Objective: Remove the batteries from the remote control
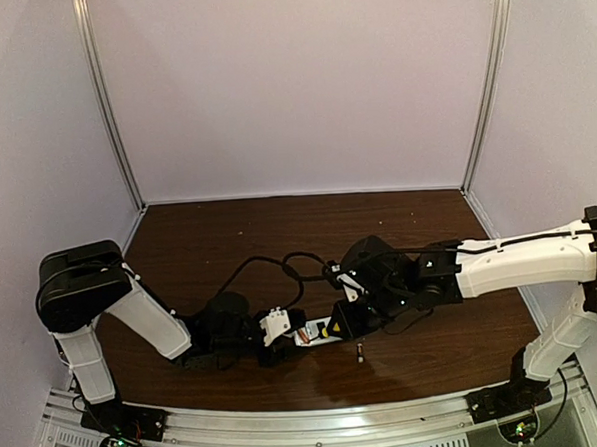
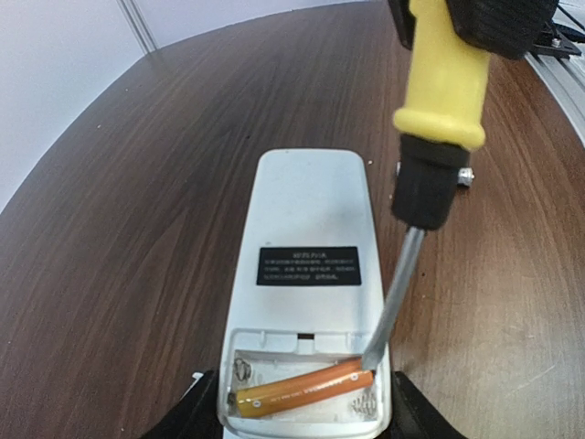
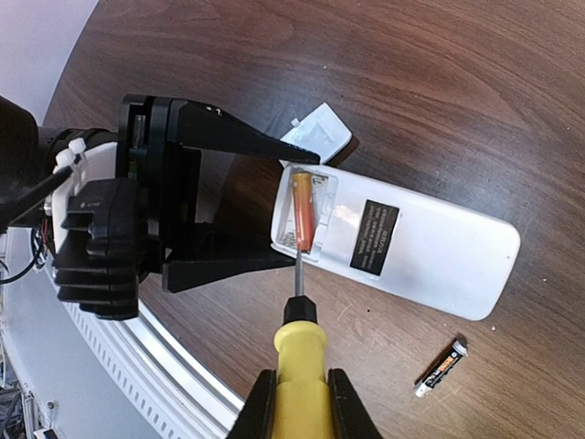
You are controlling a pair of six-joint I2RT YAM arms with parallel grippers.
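The white remote control (image 2: 306,229) lies back side up on the dark wooden table, with its battery bay open. One orange-red battery (image 2: 306,389) lies slanted in the bay. My left gripper (image 2: 306,432) clamps the remote's bay end between its black fingers (image 3: 228,139). My right gripper (image 3: 300,407) is shut on the yellow-handled screwdriver (image 3: 302,352). The screwdriver's tip touches the end of the orange battery (image 3: 303,212). The dark battery with pale ends (image 3: 441,367) lies loose on the table beside the remote (image 3: 430,247). It also shows in the top view (image 1: 359,353).
A small white cover piece (image 3: 320,133) lies just beyond the remote's bay end, partly under my left finger. The aluminium rail (image 1: 319,423) runs along the table's near edge. Black cables (image 1: 281,264) loop over the table behind the grippers. Pale walls enclose the table.
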